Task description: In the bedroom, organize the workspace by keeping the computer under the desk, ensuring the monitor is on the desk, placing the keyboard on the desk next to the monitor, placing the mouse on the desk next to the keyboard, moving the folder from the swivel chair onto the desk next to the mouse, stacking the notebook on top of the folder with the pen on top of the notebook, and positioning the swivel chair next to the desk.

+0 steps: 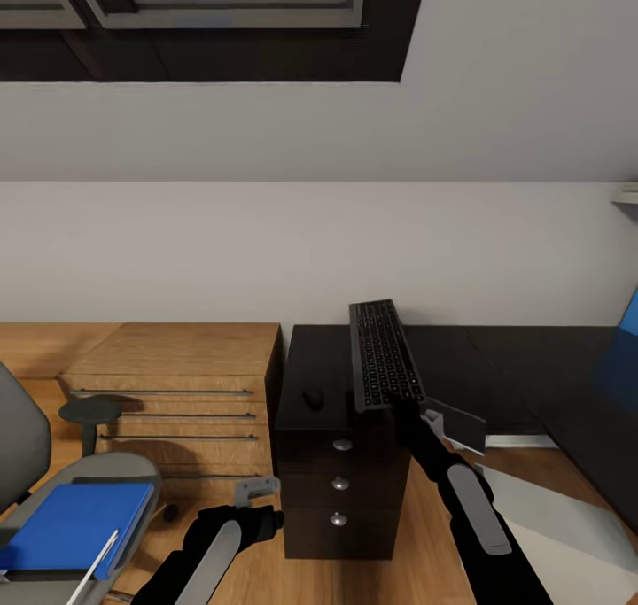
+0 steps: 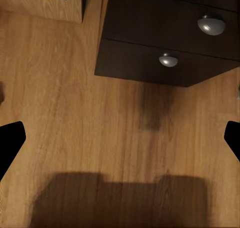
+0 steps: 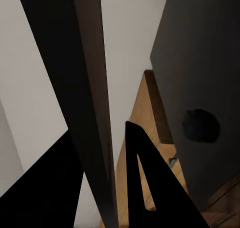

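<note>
Gripping the keyboard [image 1: 384,354] by its near end, the right gripper [image 1: 418,407] holds it lifted and tilted above the glossy black top of the desk [image 1: 496,357]. In the head view the keyboard runs from the gripper toward 12 o'clock, keys facing up. In the right wrist view the keyboard [image 3: 82,88] appears edge-on as a dark slab clamped between the two black fingers [image 3: 145,188].

The mouse [image 1: 313,399] rests on the desk top at 9 o'clock from the gripped end of the keyboard, apart from it. In the right wrist view the mouse [image 3: 200,125] shows as a dark rounded shape on the desk surface.

The left gripper [image 1: 257,490] hangs low in front of the dark drawer unit [image 1: 341,490], over the wooden floor [image 2: 75,113]. Its jaws are spread wide with nothing between them.

The swivel chair [image 1: 35,463] stands at 8 o'clock in the head view. The folder [image 1: 71,525] lies flat on its seat, and the pen [image 1: 96,565] lies across the folder's near right corner. Light wooden low shelving [image 1: 168,383] stands between chair and desk.
</note>
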Robot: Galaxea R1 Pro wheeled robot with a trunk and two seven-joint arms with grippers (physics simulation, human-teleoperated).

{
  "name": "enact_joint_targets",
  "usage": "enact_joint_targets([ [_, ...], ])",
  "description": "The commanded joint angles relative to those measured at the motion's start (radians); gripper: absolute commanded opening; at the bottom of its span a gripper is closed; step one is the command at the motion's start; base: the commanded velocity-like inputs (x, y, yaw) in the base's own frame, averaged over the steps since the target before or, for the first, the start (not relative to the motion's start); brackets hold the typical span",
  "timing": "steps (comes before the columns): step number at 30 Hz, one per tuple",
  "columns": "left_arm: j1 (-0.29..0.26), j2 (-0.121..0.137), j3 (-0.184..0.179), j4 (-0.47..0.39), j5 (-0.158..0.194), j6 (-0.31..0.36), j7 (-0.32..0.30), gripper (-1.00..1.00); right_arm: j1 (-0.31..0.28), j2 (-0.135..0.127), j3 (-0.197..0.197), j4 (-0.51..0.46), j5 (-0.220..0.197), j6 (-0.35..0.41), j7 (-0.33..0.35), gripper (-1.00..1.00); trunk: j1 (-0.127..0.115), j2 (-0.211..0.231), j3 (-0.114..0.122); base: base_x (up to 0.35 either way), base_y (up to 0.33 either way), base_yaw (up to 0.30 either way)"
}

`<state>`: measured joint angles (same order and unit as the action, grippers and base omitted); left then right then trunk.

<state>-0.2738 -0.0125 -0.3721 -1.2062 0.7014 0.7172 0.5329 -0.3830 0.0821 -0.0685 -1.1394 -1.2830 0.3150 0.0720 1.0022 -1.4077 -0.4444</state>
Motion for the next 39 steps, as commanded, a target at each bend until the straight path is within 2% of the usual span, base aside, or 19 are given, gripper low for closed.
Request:
enact_joint_targets([
  [1,-0.001,0.000,-0.006,-0.001,0.010,0.001,0.010,1.00,-0.001,0.002,-0.004,0.000,-0.005,0.008,0.001,-1.00,-0.004,0.007,0.002,0.000,0.000,0.000],
  [5,-0.001,0.000,-0.022,-0.001,0.012,0.002,0.010,1.00,-0.001,0.008,-0.004,0.001,-0.008,0.007,-0.001,-1.00,-0.019,0.035,0.015,0.000,0.000,0.000],
  [13,-0.001,0.000,-0.024,0.000,0.012,0.002,0.013,1.00,-0.001,0.003,-0.004,0.000,-0.008,0.011,0.000,-1.00,-0.050,0.091,0.040,-0.017,0.000,0.000],
  [17,-0.001,0.000,-0.024,0.001,0.011,0.000,0.019,1.00,0.000,0.003,-0.004,0.000,-0.007,0.012,0.003,-1.00,-0.065,0.119,0.052,-0.244,-0.055,0.000],
  [22,-0.001,0.000,-0.024,0.005,0.009,-0.001,0.046,1.00,0.000,0.007,-0.004,0.000,-0.010,0.012,0.006,-1.00,-0.084,0.154,0.068,-0.283,-0.215,0.000],
  [28,-0.001,0.000,-0.025,0.005,0.009,-0.001,0.047,1.00,0.000,0.005,-0.004,0.001,-0.010,0.024,0.004,-1.00,-0.107,0.196,0.087,-0.283,-0.243,0.000],
  [39,-0.001,0.000,-0.024,0.005,0.007,-0.006,0.047,1.00,0.000,0.008,-0.004,0.004,-0.010,0.022,0.003,-1.00,-0.107,0.196,0.087,-0.113,-0.098,-0.006],
])
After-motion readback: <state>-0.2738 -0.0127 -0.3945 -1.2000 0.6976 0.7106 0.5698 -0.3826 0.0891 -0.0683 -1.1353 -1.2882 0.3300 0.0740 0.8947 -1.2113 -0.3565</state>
